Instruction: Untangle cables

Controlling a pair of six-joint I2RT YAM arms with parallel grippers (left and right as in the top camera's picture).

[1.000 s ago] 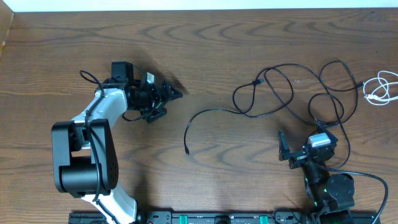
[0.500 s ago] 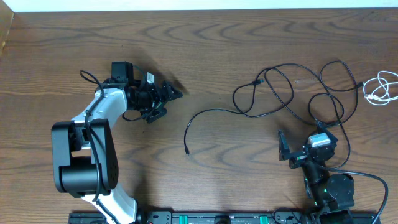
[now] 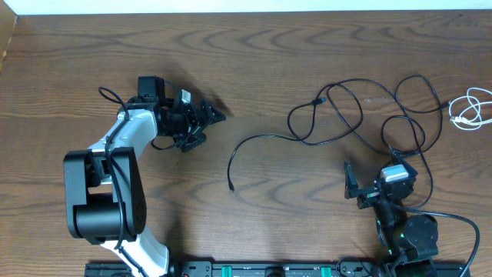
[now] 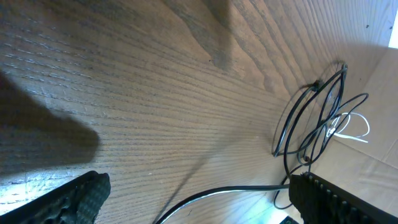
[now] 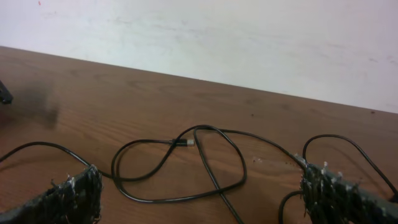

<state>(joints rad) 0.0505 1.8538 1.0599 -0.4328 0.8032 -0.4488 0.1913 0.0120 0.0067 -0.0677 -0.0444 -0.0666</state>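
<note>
Starting nearest the front edge of the table [image 3: 307,46] with the right gripper [image 3: 374,173], spreading its jaws fully, gripping nothing, and sitting just on the near side of the black cable [image 3: 265,137]. Looking out from the right wrist between those spread fingers [image 5: 74,193] of the right gripper [image 5: 199,180] and catching the black cable [image 5: 168,142] crossing over itself on the wood, with a small plug end lying at the top of a loop and reading far plainer here than from overhead. Sprawling across the table's right half in several overlapping loops and trailing one free end leftward into bare wood. Finding the left gripper [image 3: 206,127] well to the left of the black cable, likewise gaping wide and clutching nothing, with bare wood all around it. Peering from the left wrist through the left gripper [image 4: 199,183] along the black cable [image 4: 230,190] and seeming to lay the white cable [image 4: 351,127] over its far loops. Resolving overhead as the white cable [image 3: 473,108] coiling just right of the black cable's outermost end, by the table's right edge, contact too fine to tell.
</note>
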